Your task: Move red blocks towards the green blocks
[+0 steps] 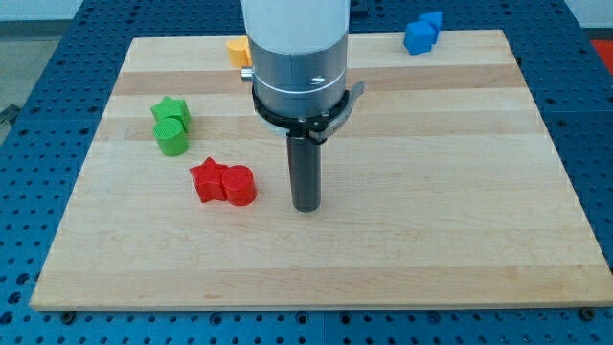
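wooden board [460, 192], pale planks, on blue perforated bench [29, 57].

items logged:
- red star-shaped block [205, 179] & red cylinder block [238, 185]: touching, side by side, star on the view's left; sat left of centre, lower half of board.
- green star-shaped block [172, 110] & green cylinder block [170, 137]: touching, star toward the view's top; near the left edge, up & left of the reds, a short gap apart.
- blue blocks [421, 32], two, touching, shapes unclear, top right.
- orange block [238, 51], top edge, partly hidden behind arm housing; shape n/a.
- my tip [306, 207]: dark straight rod end, on board just to the view's right of the red cylinder, not touching, small gap showed.

fingers: none fitted, rod only, so no open/closed state to log; nothing held.

task status (est.): reds not yet at greens; tip looked placed for a push from the right.

risks (est.):
- push straight to the view's left would send the reds below the greens, since greens sat higher; push needs an up-left line.
- cylinder round, star pointed: off-centre contact could roll the cylinder round the tip or split the pair, leaving 1 behind.
- too long a stroke could knock greens toward the board's left edge.
- arm housing blocked part of view near the top; orange block posn uncertain.
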Robot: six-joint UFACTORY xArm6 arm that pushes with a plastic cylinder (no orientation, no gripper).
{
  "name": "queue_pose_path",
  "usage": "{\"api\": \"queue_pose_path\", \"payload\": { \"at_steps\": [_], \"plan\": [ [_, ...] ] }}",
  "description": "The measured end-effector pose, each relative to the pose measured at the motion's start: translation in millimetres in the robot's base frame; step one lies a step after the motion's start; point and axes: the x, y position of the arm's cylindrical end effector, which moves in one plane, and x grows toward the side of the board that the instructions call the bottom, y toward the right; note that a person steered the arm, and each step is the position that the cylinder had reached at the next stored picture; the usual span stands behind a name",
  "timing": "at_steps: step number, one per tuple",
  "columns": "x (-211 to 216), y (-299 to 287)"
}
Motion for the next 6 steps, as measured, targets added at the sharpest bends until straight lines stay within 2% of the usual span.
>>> {"api": "queue_pose_path", "payload": {
  "at_steps": [1,2,5,6],
  "plan": [
    [-0.1,-6.0],
    [0.5,-41.1],
    [-3.0,-61.2],
    [-37.2,-73.4]
  ]
}}
